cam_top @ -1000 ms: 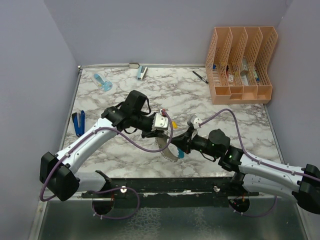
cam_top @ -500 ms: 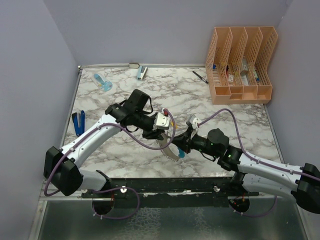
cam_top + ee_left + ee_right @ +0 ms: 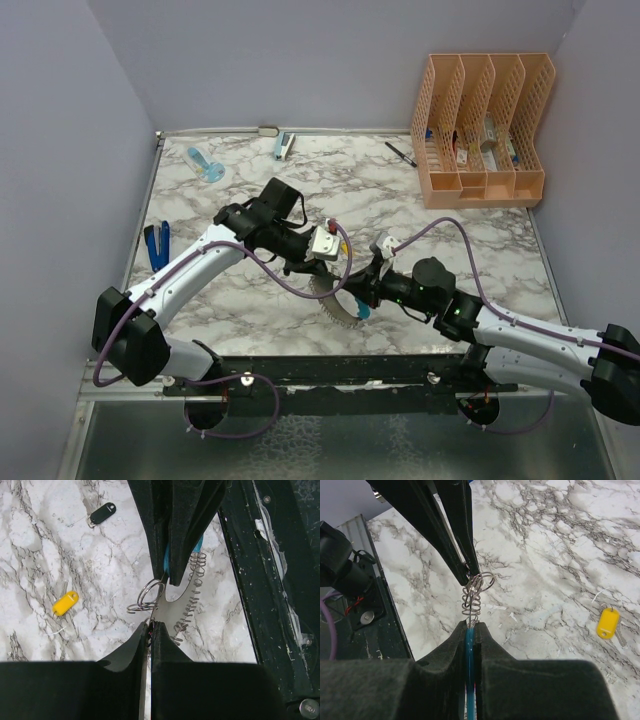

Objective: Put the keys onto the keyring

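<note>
The keyring, a gray toothed loop with a light-blue section, is held above the table between both grippers. My left gripper is shut on its gray edge, seen in the left wrist view. My right gripper is shut on the light-blue section. Thin wire rings hang at the loop's end between the two sets of fingers. The yellow key and the black key lie loose on the marble; the yellow key also shows in the right wrist view.
An orange file organizer stands at the back right with a black pen beside it. A blue-handled tool lies at the left edge. A small blue stapler and a light-blue item lie at the back. A black rail runs along the front.
My left gripper has just closed on the keyring, and my right gripper is still shut on it; the left arm's elbow moved a little.
</note>
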You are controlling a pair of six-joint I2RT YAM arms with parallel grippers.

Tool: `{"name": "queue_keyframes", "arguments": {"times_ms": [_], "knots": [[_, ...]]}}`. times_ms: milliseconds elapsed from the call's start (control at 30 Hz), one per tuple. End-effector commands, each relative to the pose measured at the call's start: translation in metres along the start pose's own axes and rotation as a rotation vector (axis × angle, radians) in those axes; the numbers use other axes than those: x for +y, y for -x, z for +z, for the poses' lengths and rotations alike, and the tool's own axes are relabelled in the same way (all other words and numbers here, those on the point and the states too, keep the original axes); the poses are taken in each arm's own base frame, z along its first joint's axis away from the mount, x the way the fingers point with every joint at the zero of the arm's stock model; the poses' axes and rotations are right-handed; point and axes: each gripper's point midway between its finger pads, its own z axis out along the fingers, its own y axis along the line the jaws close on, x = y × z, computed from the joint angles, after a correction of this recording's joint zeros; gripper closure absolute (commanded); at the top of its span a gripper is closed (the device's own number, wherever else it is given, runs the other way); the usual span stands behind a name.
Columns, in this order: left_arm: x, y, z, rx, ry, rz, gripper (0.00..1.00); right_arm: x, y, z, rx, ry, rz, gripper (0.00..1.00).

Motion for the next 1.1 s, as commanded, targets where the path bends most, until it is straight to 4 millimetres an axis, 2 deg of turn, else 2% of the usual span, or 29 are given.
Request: {"name": "queue_keyframes", "arguments": {"times_ms": [0, 233, 367, 433, 700, 1067], "knots": [[-0.011, 0.000, -0.004, -0.008, -0.029, -0.030, 1.00, 0.005, 0.041, 0.002, -0.147, 0.011, -0.017, 0.99], [-0.010, 0.006, -0.008, -0.021, -0.004, -0.011, 1.00, 0.003, 0.034, 0.001, -0.121, 0.000, -0.004, 0.96], [-0.008, 0.007, -0.010, -0.018, 0.013, 0.000, 1.00, 0.002, 0.033, 0.000, -0.112, -0.007, -0.002, 0.75], [-0.008, 0.004, -0.010, -0.007, 0.019, 0.000, 1.00, 0.001, 0.033, -0.002, -0.114, -0.013, 0.000, 0.72], [-0.007, -0.005, -0.007, 0.023, 0.014, -0.016, 1.00, 0.002, 0.045, -0.002, -0.126, -0.015, -0.007, 0.71], [-0.010, -0.005, -0.007, 0.026, -0.005, -0.021, 1.00, 0.003, 0.043, 0.020, -0.067, 0.003, -0.019, 0.72]]}}
